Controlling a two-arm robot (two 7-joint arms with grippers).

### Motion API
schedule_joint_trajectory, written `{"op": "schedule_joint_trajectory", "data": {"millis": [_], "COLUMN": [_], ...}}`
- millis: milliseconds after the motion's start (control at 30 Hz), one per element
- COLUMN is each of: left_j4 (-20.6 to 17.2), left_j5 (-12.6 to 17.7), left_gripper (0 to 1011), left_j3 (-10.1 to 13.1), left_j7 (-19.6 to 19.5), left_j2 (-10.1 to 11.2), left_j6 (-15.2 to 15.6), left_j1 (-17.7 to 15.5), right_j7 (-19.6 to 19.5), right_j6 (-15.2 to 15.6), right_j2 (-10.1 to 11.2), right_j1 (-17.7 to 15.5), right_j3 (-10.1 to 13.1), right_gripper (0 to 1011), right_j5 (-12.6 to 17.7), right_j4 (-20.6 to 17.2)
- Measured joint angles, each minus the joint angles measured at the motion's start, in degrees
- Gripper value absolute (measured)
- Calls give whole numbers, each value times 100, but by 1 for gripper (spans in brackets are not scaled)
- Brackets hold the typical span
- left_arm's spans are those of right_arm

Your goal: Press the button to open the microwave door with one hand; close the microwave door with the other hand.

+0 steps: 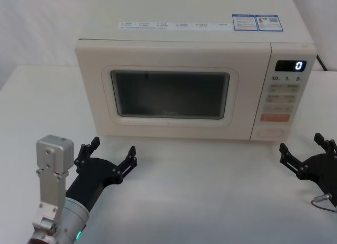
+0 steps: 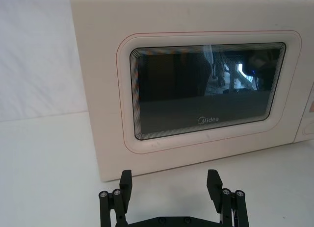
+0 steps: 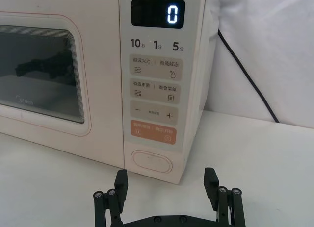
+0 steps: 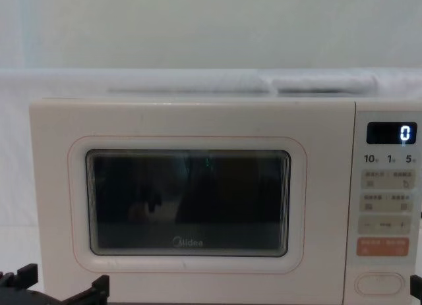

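The door [image 1: 171, 94] is smooth cream plastic with a soft sheen; its window [image 2: 206, 89] is glossy dark glass that mirrors the room. The button [image 3: 152, 161] is the same smooth cream plastic. Both end effectors, left [image 1: 111, 157] and right [image 1: 308, 154], are matt black plastic. The table [image 1: 210, 202] is matt white.

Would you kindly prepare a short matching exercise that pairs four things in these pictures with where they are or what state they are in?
Things:
1. microwave door
2. button
3. left tool
4. display

Places or states:
A. lit, showing 0
B. open, on the table before the door's lower left corner
C. shut flush with the casing
D. at the foot of the control panel, below the orange keys

Pairs: 1-C, 2-D, 3-B, 4-A
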Motion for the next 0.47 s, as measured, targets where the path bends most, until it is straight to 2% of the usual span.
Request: {"op": "schedule_joint_trajectory", "data": {"millis": [467], "left_j4": [-6], "left_j5": [-8], "left_gripper": [1001], "left_j3": [6], "left_j7": [-6], "left_j2": [7], "left_j6": [5], "left_j1": [-7], "right_j7": [0], "right_j6": [0], "right_j2": [0], "right_j1": [0], "right_j3": [0], "right_gripper": [1001], "right_j5": [0], "right_j4": [0]}}
